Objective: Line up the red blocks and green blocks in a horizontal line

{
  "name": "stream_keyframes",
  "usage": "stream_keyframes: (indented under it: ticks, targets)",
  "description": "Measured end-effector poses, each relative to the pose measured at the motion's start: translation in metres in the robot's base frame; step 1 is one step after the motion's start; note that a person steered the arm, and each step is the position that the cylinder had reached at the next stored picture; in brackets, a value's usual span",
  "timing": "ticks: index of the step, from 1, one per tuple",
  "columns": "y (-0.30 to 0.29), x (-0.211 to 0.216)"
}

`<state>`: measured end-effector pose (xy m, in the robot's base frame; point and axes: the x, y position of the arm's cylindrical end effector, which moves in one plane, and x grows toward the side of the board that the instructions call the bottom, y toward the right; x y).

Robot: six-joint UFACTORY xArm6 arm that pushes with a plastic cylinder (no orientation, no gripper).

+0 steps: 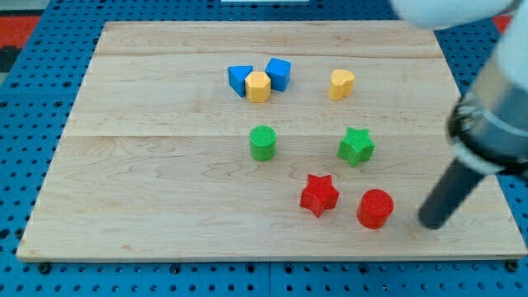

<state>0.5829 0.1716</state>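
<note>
A green cylinder [262,142] stands near the board's middle. A green star [355,146] lies to its right. A red star [318,195] lies below and between them. A red cylinder [375,208] stands right of the red star, slightly lower. My tip [430,223] rests on the board just right of the red cylinder, a small gap apart from it. The dark rod slants up to the view's right.
A blue triangle [240,79], a yellow hexagon [258,86] and a blue cube [279,73] cluster at the view's top. A yellow block [341,83] lies to their right. The wooden board [124,190] sits on a blue perforated table.
</note>
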Motion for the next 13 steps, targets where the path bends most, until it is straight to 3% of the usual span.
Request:
stream_keyframes:
  ticks: [1,2,4,6,7,8,9,11,12,13]
  targets:
    - [-0.099,-0.014]
    - [-0.155,-0.030]
    - [-0.129,-0.049]
    - [-0.254,-0.055]
    - [-0.254,-0.045]
    - [-0.160,-0.046]
    - [-0.164,-0.074]
    - [-0.293,-0.084]
    - [-0.288,-0.097]
    - [-0.218,-0.078]
